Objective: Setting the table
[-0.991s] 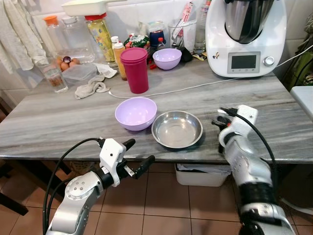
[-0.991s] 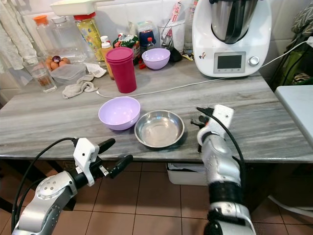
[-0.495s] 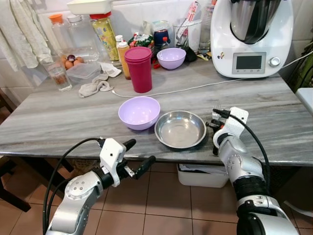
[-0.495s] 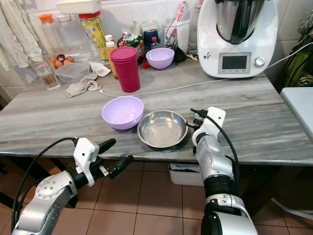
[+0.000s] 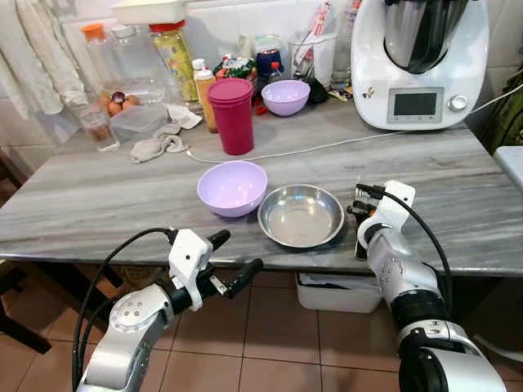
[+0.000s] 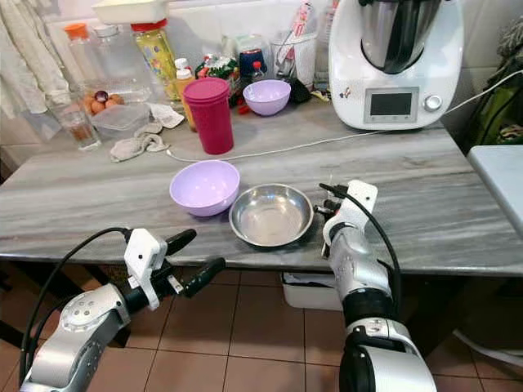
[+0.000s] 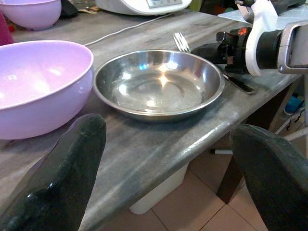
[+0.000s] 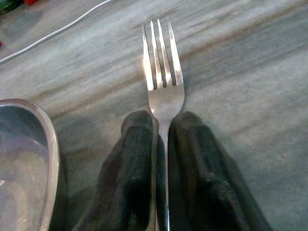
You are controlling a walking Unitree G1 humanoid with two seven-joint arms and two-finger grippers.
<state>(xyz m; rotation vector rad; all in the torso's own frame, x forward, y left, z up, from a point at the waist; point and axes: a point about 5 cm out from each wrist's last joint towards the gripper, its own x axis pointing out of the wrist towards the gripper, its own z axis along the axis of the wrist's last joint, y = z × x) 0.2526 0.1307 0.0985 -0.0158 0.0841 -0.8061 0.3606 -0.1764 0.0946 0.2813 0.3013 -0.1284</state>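
Observation:
A steel bowl sits near the front edge of the grey marble table, with a lavender bowl touching its left side. My right gripper is just right of the steel bowl, low over the table top and shut on a metal fork. The fork's tines point away from me, and its handle is pinched between the two black fingers. In front of the table and a little above its height, my left gripper is open and holds nothing.
A magenta tumbler, a second lavender bowl, bottles, a glass and a cloth crowd the back left. A white kitchen machine stands back right, its cable crossing the table. A white bin sits underneath.
My right gripper with the fork has come closer to the steel bowl and lower toward the table top. The camera shifted slightly. The left arm has stayed put.

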